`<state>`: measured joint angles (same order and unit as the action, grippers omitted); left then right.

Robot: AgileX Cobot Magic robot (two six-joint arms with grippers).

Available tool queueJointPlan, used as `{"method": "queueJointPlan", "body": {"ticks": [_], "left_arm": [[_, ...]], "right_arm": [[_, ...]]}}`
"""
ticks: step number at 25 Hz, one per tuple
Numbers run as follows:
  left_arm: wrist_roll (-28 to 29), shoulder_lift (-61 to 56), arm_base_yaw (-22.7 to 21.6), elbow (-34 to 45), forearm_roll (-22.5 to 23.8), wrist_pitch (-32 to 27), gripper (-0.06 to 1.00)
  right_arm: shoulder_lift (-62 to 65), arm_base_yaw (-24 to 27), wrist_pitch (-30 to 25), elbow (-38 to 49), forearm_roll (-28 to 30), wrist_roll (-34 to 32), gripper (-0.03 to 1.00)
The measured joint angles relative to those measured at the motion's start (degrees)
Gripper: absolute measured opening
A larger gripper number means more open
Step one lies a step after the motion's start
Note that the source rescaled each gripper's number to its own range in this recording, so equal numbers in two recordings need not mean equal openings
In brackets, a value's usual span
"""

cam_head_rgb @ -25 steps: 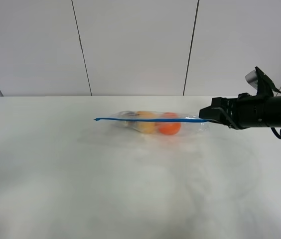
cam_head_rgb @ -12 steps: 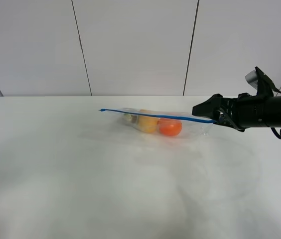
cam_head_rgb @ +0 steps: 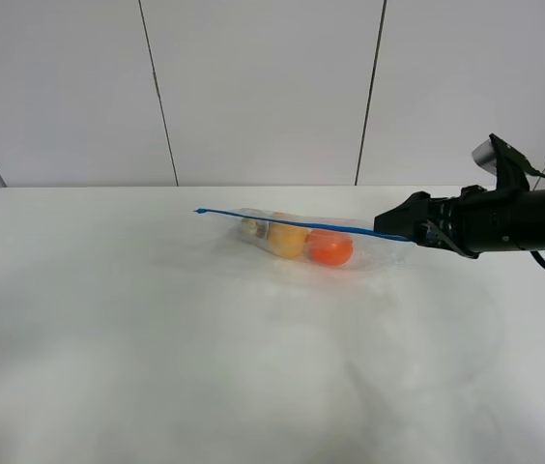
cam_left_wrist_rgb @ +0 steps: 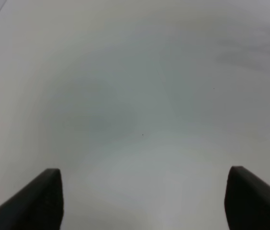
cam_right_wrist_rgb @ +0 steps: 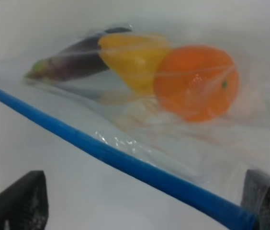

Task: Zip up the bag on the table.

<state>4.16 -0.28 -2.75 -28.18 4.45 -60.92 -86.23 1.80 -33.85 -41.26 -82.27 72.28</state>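
bag (cam_head_rgb: 297,239) lying crosswise on table (cam_head_rgb: 157,348), blue zipper strip (cam_head_rgb: 292,221) running left-right

Bag (cam_right_wrist_rgb: 140,139) – clear thin plastic, crinkled, glossy. Zipper strip (cam_right_wrist_rgb: 125,160) – smooth blue plastic. Inside: orange (cam_right_wrist_rgb: 197,81) with faintly pitted, matt-looking skin; pear (cam_right_wrist_rgb: 132,60) smooth yellow; eggplant (cam_right_wrist_rgb: 70,64) smooth purple. Table (cam_head_rgb: 157,367) – plain white, matt, smooth. Right gripper (cam_head_rgb: 395,223) fingers – matt black, woven-texture look.

Right gripper (cam_head_rgb: 389,225) jaws opened; bag (cam_head_rgb: 297,239) zipper strip (cam_head_rgb: 301,223) sagged, left end shifted back.
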Motion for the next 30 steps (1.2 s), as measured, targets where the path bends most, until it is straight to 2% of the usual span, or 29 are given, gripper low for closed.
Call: {"method": "queueJointPlan", "body": {"ticks": [3, 11, 18, 24, 30], "left_arm": [[0.0, 0.0, 0.0, 0.0, 0.0, 0.0, 0.76], [0.0, 0.0, 0.0, 0.0, 0.0, 0.0, 0.76], [0.0, 0.0, 0.0, 0.0, 0.0, 0.0, 0.76], [0.0, 0.0, 0.0, 0.0, 0.0, 0.0, 0.76], [0.0, 0.0, 0.0, 0.0, 0.0, 0.0, 0.76]], "right_arm": [[0.0, 0.0, 0.8, 0.0, 2.0, 0.3, 0.87], [2.1, 0.0, 11.2, 0.0, 12.4, 0.6, 0.87], [4.9, 0.0, 16.8, 0.0, 16.8, 0.6, 0.87], [6.1, 0.1, 18.6, 0.0, 18.4, 0.4, 0.87], [6.1, 0.1, 22.0, 0.0, 25.3, -6.6, 0.87]]}}
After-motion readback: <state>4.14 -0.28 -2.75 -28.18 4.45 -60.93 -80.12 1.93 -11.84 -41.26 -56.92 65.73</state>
